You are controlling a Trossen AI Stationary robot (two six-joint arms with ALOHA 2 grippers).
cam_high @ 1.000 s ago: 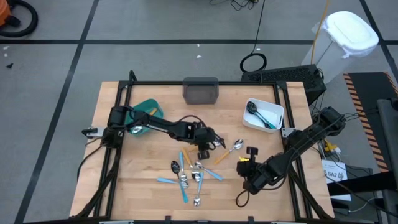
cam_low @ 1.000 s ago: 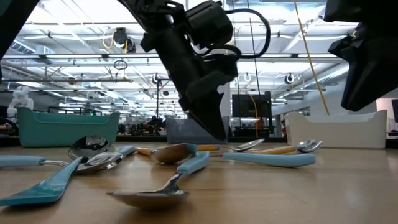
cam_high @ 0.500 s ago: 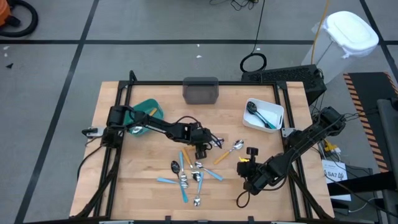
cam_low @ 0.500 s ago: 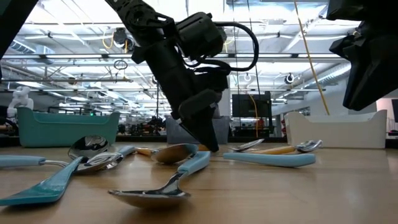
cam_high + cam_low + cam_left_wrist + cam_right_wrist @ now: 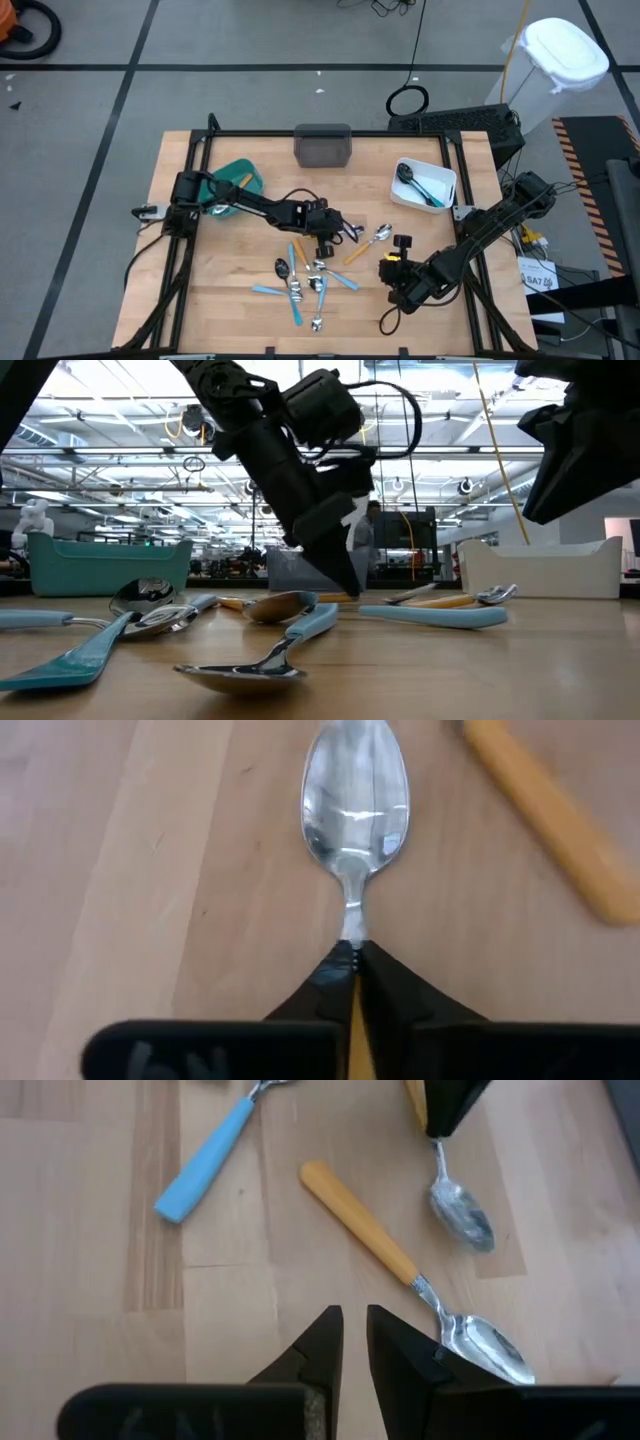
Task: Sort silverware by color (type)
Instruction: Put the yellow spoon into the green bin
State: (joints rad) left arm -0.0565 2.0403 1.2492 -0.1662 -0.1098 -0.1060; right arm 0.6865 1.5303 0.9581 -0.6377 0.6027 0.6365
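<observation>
Fingers of the left gripper (image 5: 350,965) are pinched together on the neck of an orange-handled spoon (image 5: 355,805), its bowl lying flat on the desk (image 5: 215,275) just beyond the tips and an orange strip of handle showing between them. In the high view this grip sits near the desk's middle, at the upper right edge of the silverware pile (image 5: 305,280). The right gripper (image 5: 354,1342) hangs over the desk's right side, its fingers close together with a narrow gap and nothing between them; a second orange-handled spoon (image 5: 410,1275) lies just ahead of it. Sorting looks only begun: the white bin (image 5: 424,185) at the right holds a black-headed spoon with a blue handle and perhaps one more piece, the teal bin (image 5: 238,178) at the left shows something orange inside, and the grey bin (image 5: 323,146) at the back shows no content that I can make out. About ten pieces are still loose, mostly blue-handled ones crossed over each other in the pile. Open wood lies between the pile and each bin, so a carry toward the teal bin looks unobstructed, though the left arm itself stretches across that path.
</observation>
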